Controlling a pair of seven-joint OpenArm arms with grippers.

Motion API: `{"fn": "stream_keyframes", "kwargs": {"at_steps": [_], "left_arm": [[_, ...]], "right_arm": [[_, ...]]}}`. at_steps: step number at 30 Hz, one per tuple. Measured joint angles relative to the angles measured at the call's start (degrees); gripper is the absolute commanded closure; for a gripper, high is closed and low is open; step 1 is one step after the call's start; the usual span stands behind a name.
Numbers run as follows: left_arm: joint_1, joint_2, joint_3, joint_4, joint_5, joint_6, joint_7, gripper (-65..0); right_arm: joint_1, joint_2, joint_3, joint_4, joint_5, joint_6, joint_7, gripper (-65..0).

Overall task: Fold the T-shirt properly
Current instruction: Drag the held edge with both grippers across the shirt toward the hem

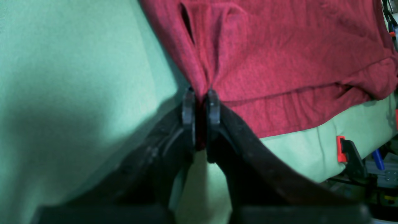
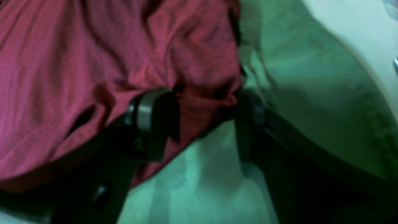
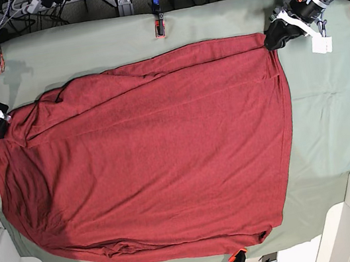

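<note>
Large dark red knit T-shirt (image 3: 152, 155) spread on sage-green table cloth (image 3: 321, 120), long axis left-right. Left gripper (image 1: 201, 93) pinches far-right corner; right gripper (image 2: 199, 102) spread, straddling far-left edge.

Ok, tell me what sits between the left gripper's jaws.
A pinched fold of the T-shirt edge fills the narrow gap in the left gripper; the left wrist view shows it.
</note>
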Motion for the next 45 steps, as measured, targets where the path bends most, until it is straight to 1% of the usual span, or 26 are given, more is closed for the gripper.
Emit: {"fn": "stream_keyframes", "kwargs": {"at_steps": [8,9,10,13,14,15,16,18,21,22,24,27,32,34,38,41,45], "left_arm": [[0.0,0.0,0.0,0.0,-0.02,0.0,0.0,-3.1],[0.0,0.0,0.0,0.0,-0.02,0.0,0.0,-3.1],[0.0,0.0,0.0,0.0,0.0,0.0,0.0,-3.1],[0.0,0.0,0.0,0.0,0.02,0.0,0.0,-3.0],[0.0,-0.02,0.0,0.0,0.07,0.0,-0.02,-2.4],[0.0,-0.11,0.0,0.0,0.07,0.0,-0.02,0.0],[0.0,-0.35,0.0,0.0,0.04,0.0,0.0,0.0],[0.0,-1.14,-0.22,0.44,0.24,-0.13,0.87,0.0],[0.48,-2.43,-2.89,3.1,0.87,0.02,4.28,0.0],[0.87,-3.19,-4.04,4.2,-0.02,0.04,4.9,0.0],[2.29,-5.29,-5.95,7.15,-1.92,0.09,4.83,0.0],[4.33,-8.28,-6.56,11.58,-2.27,0.0,4.83,0.0],[5.2,-9.25,-6.34,16.26,-2.4,0.0,5.27,0.0],[5.18,-9.75,-6.36,16.39,-2.36,0.02,5.29,0.0],[5.07,-9.57,-6.34,16.39,-1.68,0.02,5.27,0.0],[4.92,-10.23,-6.34,16.39,0.09,0.02,3.56,0.0],[4.57,-11.52,-6.34,16.39,0.22,0.0,1.88,0.0]], "right_arm": [[1.99,0.0,-1.22,-2.19,-0.09,0.28,0.31,-33.9],[2.32,0.0,-1.22,-2.86,0.07,0.39,0.7,-32.0],[2.58,0.0,-1.2,-3.23,0.04,0.39,0.92,-27.4],[2.73,0.02,-1.2,-3.65,-0.13,0.35,0.81,-4.6],[2.71,0.02,-1.2,-3.65,-0.13,0.63,0.74,0.0],[2.71,0.02,-1.18,-3.74,-0.39,2.14,0.63,0.0],[2.69,0.02,-1.16,-3.76,-0.48,3.39,0.44,0.0],[2.56,0.02,-1.14,-3.74,-0.44,4.48,0.04,0.0],[2.45,-0.02,-0.24,-1.9,-0.42,4.72,-3.41,0.0],[2.12,-0.04,0.31,-0.74,-0.55,4.92,-4.72,0.0],[0.68,-0.33,1.49,2.01,0.07,5.33,-5.31,0.0],[-1.68,0.48,2.64,4.92,1.22,5.49,-5.64,0.0],[-1.7,2.23,2.6,5.66,1.36,5.51,-5.64,0.0],[-1.75,2.56,2.6,5.64,1.33,5.53,-5.81,0.0],[-1.2,3.04,2.6,5.64,1.92,5.51,-5.88,0.0],[-0.02,3.52,2.6,5.64,2.03,5.55,-6.01,0.0],[2.01,4.13,2.58,5.4,1.9,5.73,-6.01,0.0]]}}
